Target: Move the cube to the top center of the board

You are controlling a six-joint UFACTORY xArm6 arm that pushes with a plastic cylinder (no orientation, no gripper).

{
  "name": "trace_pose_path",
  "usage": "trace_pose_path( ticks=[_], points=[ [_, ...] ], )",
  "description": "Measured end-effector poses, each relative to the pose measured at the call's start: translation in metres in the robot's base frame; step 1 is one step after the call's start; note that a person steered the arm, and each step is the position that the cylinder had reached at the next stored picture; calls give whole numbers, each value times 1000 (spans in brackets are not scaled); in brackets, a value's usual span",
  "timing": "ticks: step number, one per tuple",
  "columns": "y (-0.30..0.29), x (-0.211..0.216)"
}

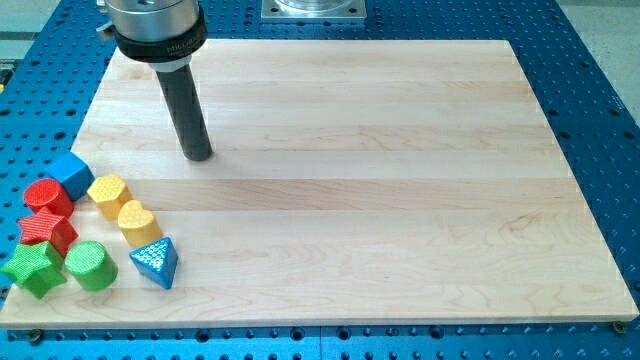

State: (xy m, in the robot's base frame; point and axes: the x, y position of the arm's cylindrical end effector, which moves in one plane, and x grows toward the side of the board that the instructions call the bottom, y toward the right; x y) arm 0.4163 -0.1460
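The blue cube (70,174) sits at the board's left edge, at the top of a cluster of blocks in the lower left. My tip (198,155) rests on the wooden board (380,180), to the right of and slightly above the cube, well apart from it. Nothing touches the tip.
Below the cube lie a red cylinder (47,198), a red star (47,232), a green star (35,268), a green cylinder (91,265), two yellow blocks (108,194) (138,222) and a blue triangular block (156,262). A metal mount (313,9) stands beyond the board's top edge.
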Motion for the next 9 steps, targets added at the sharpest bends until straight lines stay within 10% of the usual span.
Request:
trace_pose_path(
  ticks=[4,9],
  points=[
    [-109,-58],
    [-136,80]
  ],
)
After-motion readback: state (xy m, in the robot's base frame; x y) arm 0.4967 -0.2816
